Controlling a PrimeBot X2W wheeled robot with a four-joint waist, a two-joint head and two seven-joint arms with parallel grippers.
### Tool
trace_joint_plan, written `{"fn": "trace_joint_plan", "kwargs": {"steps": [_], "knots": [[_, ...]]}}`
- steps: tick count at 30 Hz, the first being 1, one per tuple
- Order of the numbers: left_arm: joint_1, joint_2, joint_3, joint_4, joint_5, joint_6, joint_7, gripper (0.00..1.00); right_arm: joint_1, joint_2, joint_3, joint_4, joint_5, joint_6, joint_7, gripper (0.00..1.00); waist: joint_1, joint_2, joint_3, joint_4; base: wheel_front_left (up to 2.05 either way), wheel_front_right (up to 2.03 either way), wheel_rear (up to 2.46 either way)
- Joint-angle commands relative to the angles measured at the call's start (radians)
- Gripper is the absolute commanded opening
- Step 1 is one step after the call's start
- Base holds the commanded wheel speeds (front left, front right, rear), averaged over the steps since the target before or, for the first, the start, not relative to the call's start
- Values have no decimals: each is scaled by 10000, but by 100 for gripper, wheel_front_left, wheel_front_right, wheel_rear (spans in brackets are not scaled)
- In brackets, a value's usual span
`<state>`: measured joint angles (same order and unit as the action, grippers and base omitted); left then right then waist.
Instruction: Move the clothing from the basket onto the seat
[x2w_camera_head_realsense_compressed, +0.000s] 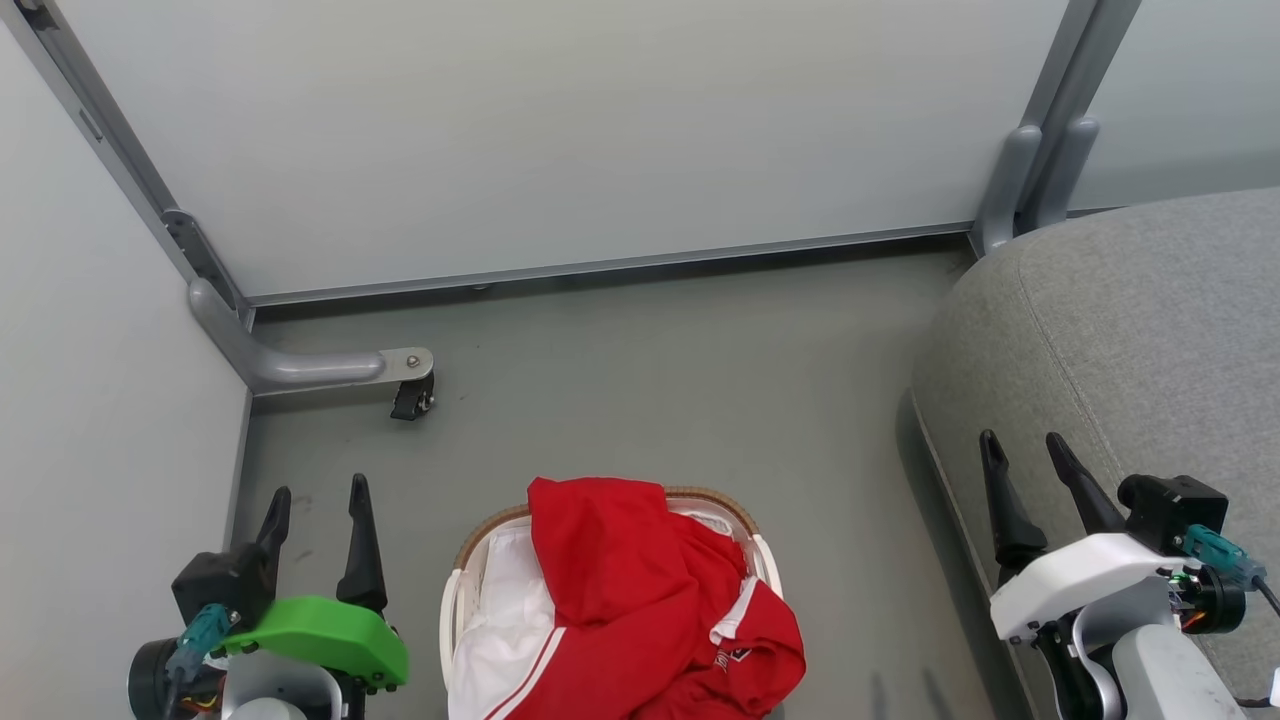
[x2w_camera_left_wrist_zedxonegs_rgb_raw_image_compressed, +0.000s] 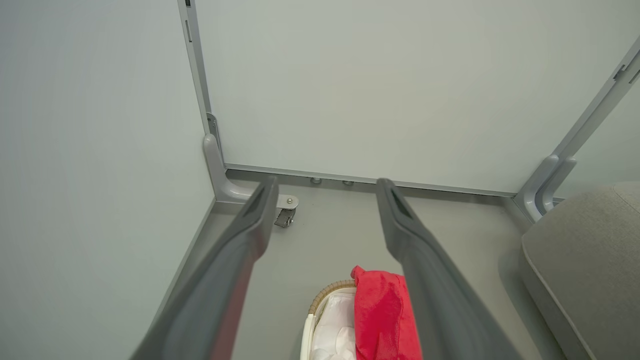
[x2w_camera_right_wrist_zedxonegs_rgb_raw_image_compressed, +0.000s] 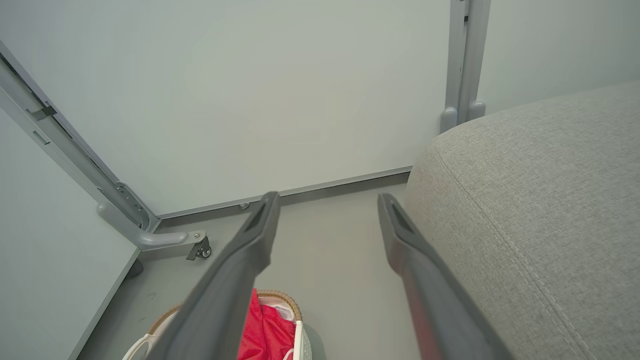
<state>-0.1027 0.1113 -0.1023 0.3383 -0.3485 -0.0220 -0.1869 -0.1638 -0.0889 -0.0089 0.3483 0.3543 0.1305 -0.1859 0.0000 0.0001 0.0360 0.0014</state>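
Pickup seemingly not yet begun; the clothing (x2w_camera_head_realsense_compressed: 640, 600) lies heaped in the basket (x2w_camera_head_realsense_compressed: 455, 600) at six o'clock; left gripper (x2w_camera_head_realsense_compressed: 319, 490) and right gripper (x2w_camera_head_realsense_compressed: 1022, 440) are spread, empty; next, pinch it, carry to the seat (x2w_camera_head_realsense_compressed: 1130, 330) at three o'clock.

Red clothing (x2w_camera_head_realsense_compressed: 640, 590) lies heaped in the basket (x2w_camera_head_realsense_compressed: 455, 600) on the floor (x2w_camera_head_realsense_compressed: 650, 380), spilling over its rim, between the left tool (x2w_camera_head_realsense_compressed: 320, 487) and the right tool (x2w_camera_head_realsense_compressed: 1020, 437), both spread and empty, with the seat (x2w_camera_head_realsense_compressed: 1130, 330) at the right.
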Motion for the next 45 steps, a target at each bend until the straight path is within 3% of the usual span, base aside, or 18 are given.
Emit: {"fn": "trace_joint_plan", "kwargs": {"steps": [1,13,28,38,45], "knots": [[52,-7,-18,-57,293,-53,-109,100,-135,-39,-45,-6,-285,2,-118,100,0,-1,8,-16,0,0,0],[-92,-292,-53,84,1216,-509,-356,100,-387,41,-8,-51,-1336,3,-368,100,0,-1,620,-248,0,0,0],[-1890,-386,-770,1230,1843,-1077,-628,100,-1809,237,434,-774,-2657,1,-641,100,0,-1,3227,-1219,0,0,0],[-3911,306,-2931,2671,1182,-1091,-810,100,-2905,354,909,-1697,-3337,-1,-810,100,0,-1,5448,-2108,0,0,0],[-5093,755,-4398,3888,157,-1091,-780,100,-3385,382,1276,-2230,-2901,-1,-806,100,0,-1,6606,-2425,0,0,0]]}}
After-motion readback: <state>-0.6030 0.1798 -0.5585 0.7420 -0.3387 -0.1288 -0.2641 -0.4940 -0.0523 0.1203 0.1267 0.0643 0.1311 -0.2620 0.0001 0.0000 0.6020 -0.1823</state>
